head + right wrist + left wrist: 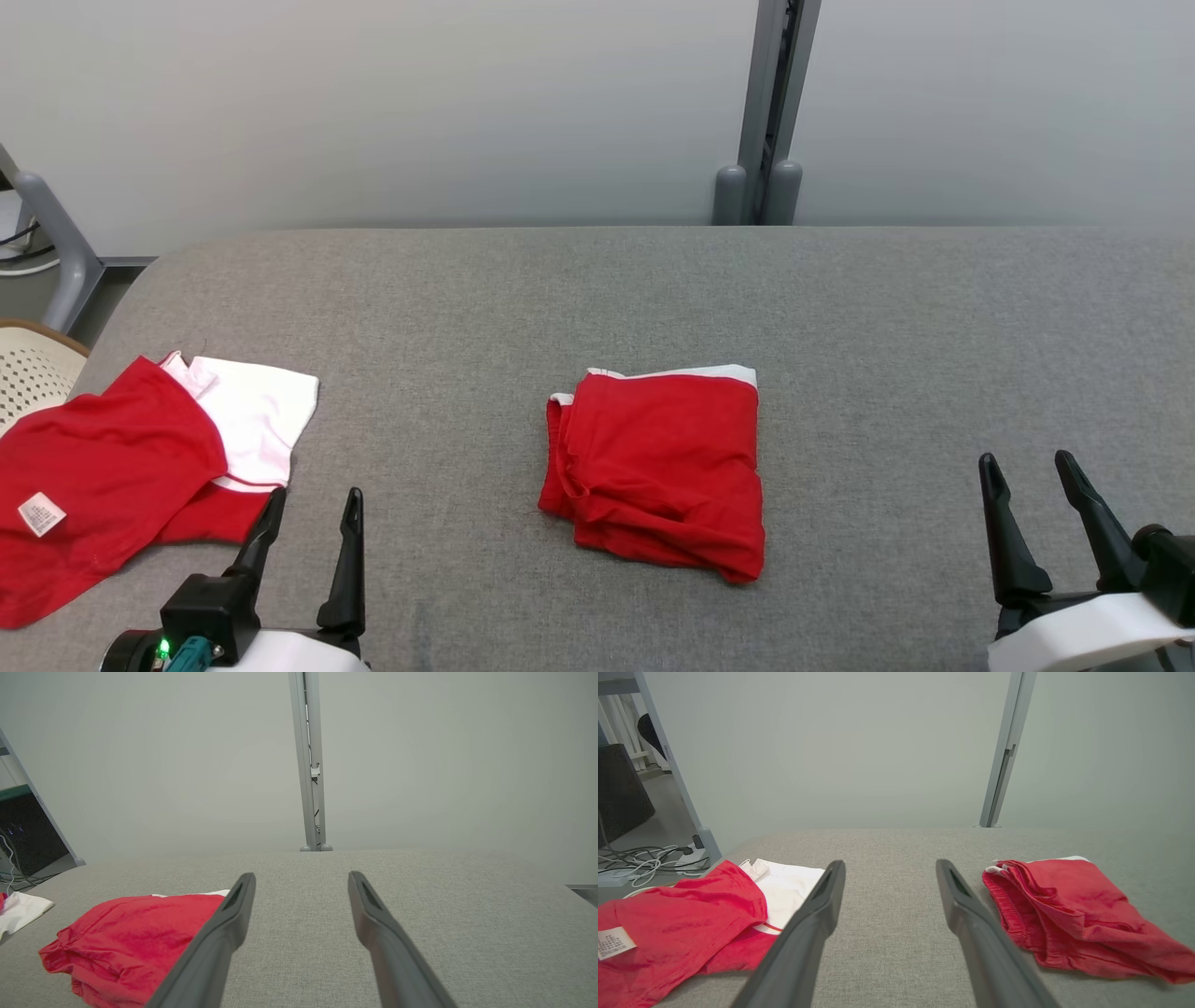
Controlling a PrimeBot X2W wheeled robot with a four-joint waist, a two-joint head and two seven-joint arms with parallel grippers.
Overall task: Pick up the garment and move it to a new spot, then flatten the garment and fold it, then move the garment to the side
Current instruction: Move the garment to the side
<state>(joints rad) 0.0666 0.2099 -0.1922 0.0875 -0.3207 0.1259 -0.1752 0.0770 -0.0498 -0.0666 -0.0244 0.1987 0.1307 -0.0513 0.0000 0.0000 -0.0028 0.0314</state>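
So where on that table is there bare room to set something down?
The widest bare stretch of table lies right of the folded red garment. The far strip by the wall is bare too, plus a narrower lane between both garments. The left edge is crowded by the red and white garment.

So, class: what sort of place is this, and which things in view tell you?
Probably a robot test room, not a home: a grey cloth-covered table against plain partition panels joined by a metal post, with loose cables on the floor beside it.
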